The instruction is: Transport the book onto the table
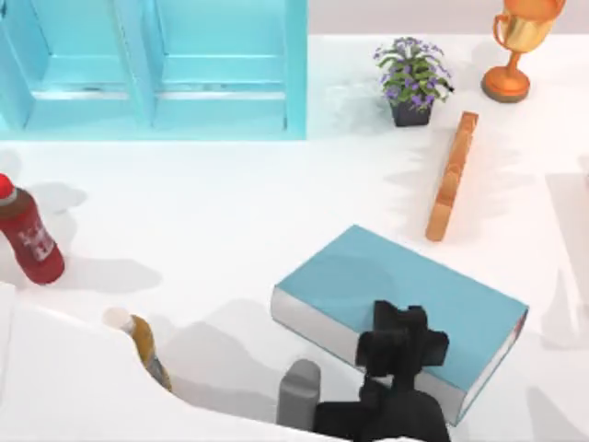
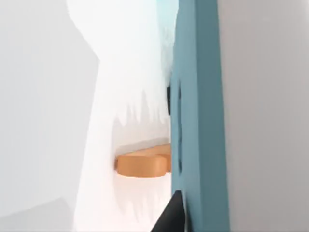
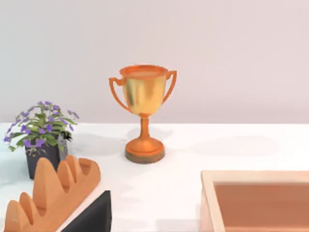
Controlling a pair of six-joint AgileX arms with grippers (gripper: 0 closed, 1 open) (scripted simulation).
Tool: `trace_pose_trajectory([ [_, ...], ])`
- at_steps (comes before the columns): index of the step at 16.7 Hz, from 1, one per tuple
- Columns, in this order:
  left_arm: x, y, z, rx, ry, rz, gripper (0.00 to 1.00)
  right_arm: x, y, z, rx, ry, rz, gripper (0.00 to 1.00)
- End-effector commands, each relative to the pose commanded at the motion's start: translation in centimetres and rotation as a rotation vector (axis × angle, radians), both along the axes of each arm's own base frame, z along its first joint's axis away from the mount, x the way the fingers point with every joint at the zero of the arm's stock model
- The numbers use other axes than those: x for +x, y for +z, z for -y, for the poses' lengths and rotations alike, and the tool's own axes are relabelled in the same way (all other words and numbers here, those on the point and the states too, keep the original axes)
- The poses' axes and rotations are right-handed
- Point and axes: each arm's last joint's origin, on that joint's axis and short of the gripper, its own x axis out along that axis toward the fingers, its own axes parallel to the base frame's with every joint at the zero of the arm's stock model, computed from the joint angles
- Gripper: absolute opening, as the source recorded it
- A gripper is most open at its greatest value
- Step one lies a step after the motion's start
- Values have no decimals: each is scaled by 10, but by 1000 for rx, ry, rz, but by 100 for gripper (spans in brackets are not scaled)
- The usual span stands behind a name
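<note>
Gripping large thick teal-blue hardcover book (image 1: 396,308) at its near edge, left jaws (image 1: 401,343) clamped, book over white bench (image 1: 230,212), release pending | left wrist: cover (image 2: 198,116) between jaws | right wrist: jaws unseen, state unknown.

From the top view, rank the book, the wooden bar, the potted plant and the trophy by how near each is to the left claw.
1. The book: right at the left claw, at the table's near edge.
2. The wooden bar: beyond the book, toward the right.
3. The potted plant: farther back, just left of the bar's far end.
4. The trophy: far right corner.
</note>
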Motion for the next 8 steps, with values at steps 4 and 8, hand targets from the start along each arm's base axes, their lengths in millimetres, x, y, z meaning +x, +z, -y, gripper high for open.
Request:
trace_pose_trajectory([
  [4,-22,-11,1,-65,-5,44,0,0,0,0,0,0,0,100],
  [8,-24,-12,1,-73,-7,49,0,0,0,0,0,0,0,100],
])
